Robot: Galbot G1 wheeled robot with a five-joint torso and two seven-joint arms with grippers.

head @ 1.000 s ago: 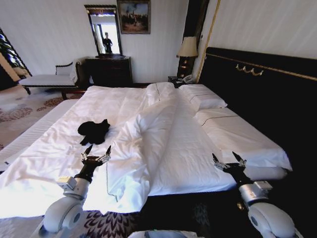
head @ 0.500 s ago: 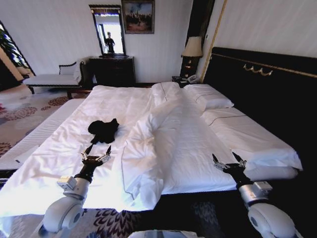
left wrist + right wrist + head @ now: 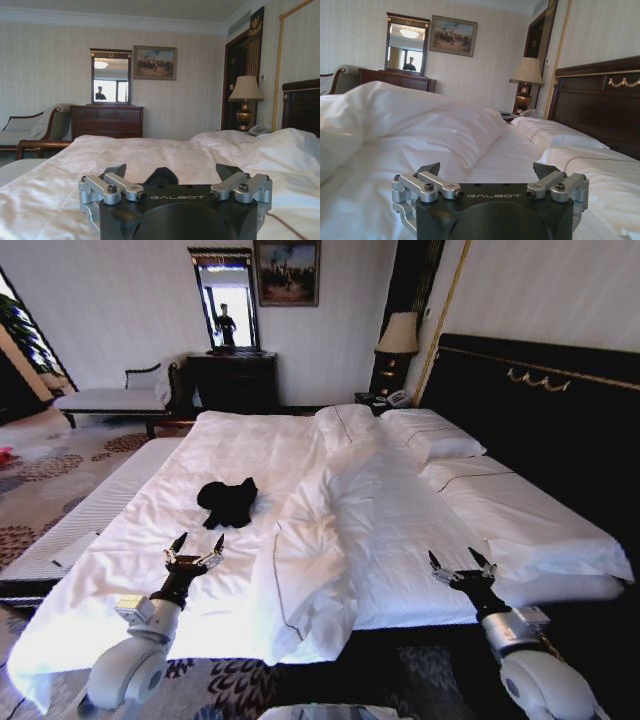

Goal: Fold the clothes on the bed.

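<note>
The bed (image 3: 420,540) sprawls across the room, white duvet rucked into a long soft ridge down its middle, dark headboard (image 3: 540,410) with gold trim rising on the robot's right. On the flatter sheet left of that ridge lies the black T-shirt (image 3: 228,502), a small crumpled heap, limp cloth with no clear edges showing. The left gripper (image 3: 194,551) hovers over the bed's near edge, just short of the shirt, fingers spread and empty. The right gripper (image 3: 461,564) hangs over the near right corner, well apart from it, likewise splayed wide. My read: this is the approach, and it wants both arms closer, then the heap spread flat before any fold.
</note>
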